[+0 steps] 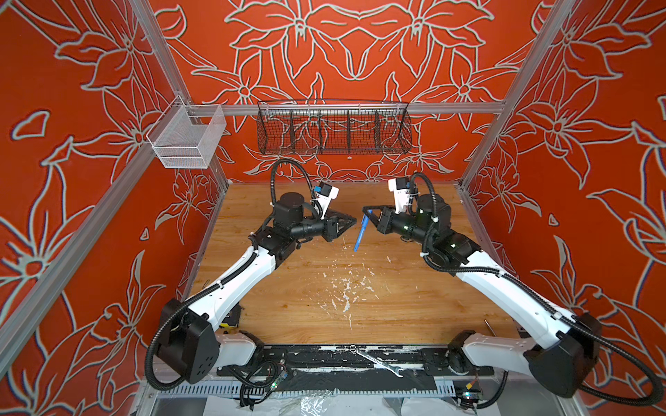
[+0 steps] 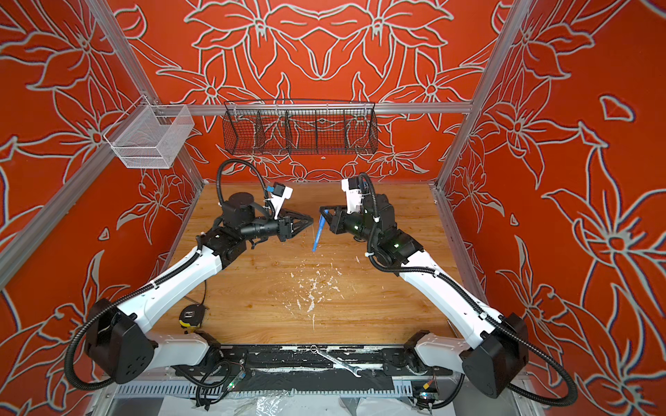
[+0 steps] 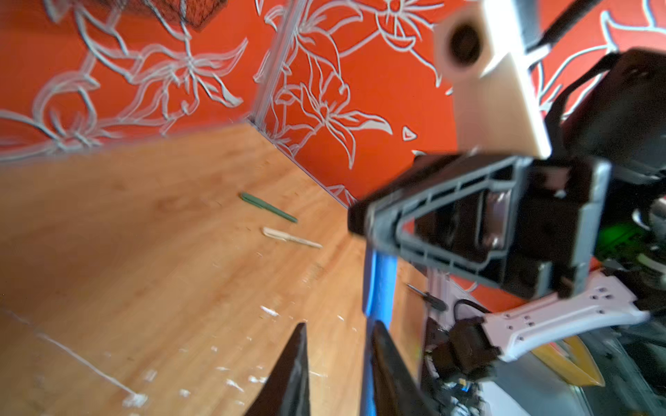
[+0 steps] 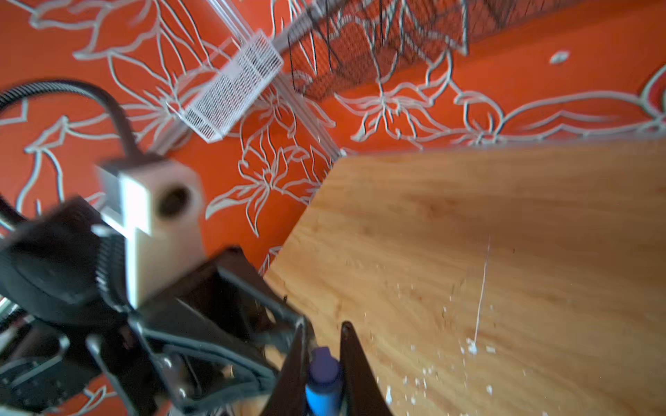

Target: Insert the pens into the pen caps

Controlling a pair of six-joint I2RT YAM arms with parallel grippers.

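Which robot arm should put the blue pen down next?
Right, most likely. The right gripper is already shut on the blue pen, which hangs down from it. The left gripper is open and grips nothing, so it would first have to take the pen.

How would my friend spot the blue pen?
Look above the middle of the wooden table. The blue pen hangs tilted from the right gripper. It's the only pen being held; the green pen and beige pen lie flat on it.

Orange grey-flowered walls (image 1: 360, 54) surround a blue pen (image 1: 359, 234), green pen (image 3: 268, 208), beige pen (image 3: 292, 238).
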